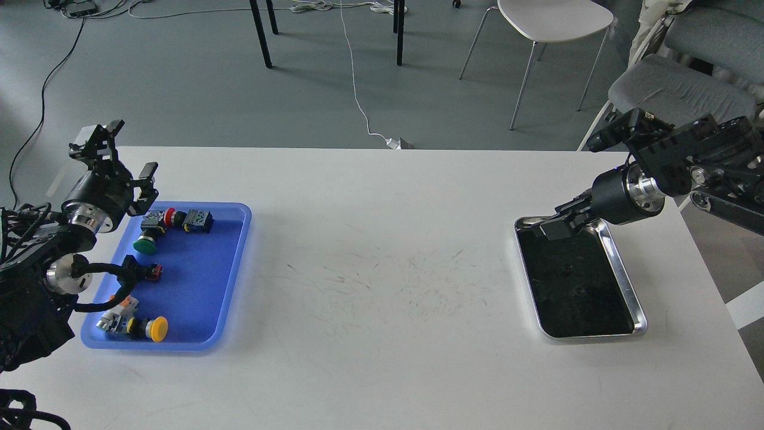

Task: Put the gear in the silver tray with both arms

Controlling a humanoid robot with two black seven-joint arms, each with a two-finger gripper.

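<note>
The silver tray lies on the right of the white table, its dark base reflecting. A tiny speck shows on the base; I cannot tell what it is, and no clear gear shows. My right gripper points left above the tray's far left corner, its fingers too dark to tell apart. My left gripper is wide open and empty, above the far left corner of the blue tray.
The blue tray holds several switch parts, among them a green button, a red button and a yellow button. Chairs stand beyond the table's far right corner.
</note>
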